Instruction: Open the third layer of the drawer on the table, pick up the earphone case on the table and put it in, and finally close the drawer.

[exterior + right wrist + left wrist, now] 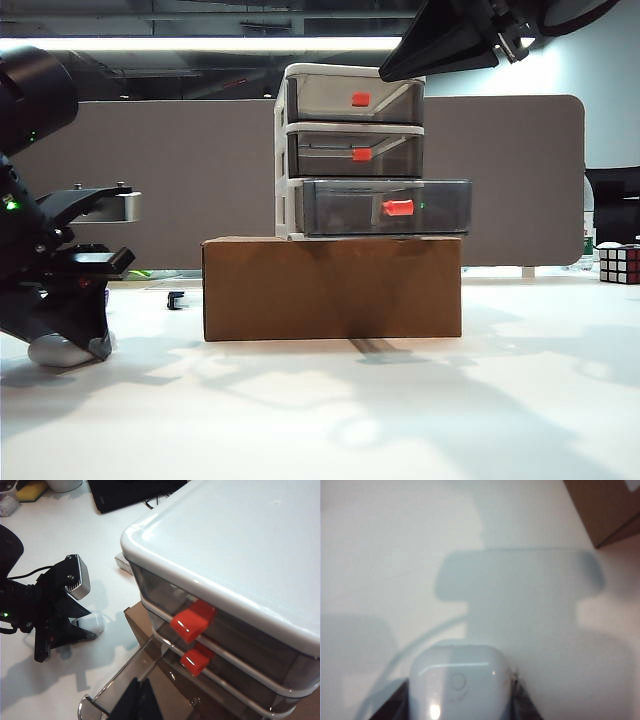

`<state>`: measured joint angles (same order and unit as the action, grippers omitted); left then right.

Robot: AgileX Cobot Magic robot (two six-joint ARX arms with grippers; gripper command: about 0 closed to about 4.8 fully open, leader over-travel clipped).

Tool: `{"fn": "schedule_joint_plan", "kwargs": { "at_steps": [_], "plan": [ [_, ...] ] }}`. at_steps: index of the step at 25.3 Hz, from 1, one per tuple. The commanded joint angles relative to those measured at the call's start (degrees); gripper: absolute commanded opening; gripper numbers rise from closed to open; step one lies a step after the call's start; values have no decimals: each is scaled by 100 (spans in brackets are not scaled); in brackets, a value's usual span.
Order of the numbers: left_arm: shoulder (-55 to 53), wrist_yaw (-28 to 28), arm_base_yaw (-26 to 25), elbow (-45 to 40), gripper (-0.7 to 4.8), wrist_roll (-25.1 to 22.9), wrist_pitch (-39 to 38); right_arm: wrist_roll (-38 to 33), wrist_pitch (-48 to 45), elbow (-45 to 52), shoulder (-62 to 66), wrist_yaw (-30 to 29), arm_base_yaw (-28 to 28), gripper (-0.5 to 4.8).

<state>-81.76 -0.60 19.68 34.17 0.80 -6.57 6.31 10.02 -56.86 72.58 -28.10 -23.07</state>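
**Left tool down over earphone case, bottom drawer out**

I see the drawer sitting on a brown cardboard box mid-scene on the white surface. The third layer is pulled out toward the camera, sticking past the two tiers above; red-orange handle on its front. Upper two tiers are pushed in.

My left tool is low at the far left, right down at the surface, straddling the earphone case. In the left wrist view the white case sits between the dark fingers, which lie close along both sides. I cannot tell whether they are clenched on it or just bracketing it. The case rests on the surface, well left of the box.

My right tool hangs high, above the top right of the drawer. Only a dark bit of it shows in its wrist view, but it is shut and empty.

A Rubik's cube sits far right.
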Motion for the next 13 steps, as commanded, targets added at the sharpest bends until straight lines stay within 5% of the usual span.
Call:
{"fn": "schedule_joint_plan", "kwargs": {
  "at_steps": [1,7,13],
  "plan": [
    [-70,98,13,-83,105,-37,-472,15,-39,-28,-42,-4,-4,-6],
    [1049,238,20,-70,106,-142,-520,17,-9,-28,-109,13,-4,-6],
    [2470,986,151,-22,106,-79,-374,17,-24,-28,-144,120,-4,-6]
  ]
}}
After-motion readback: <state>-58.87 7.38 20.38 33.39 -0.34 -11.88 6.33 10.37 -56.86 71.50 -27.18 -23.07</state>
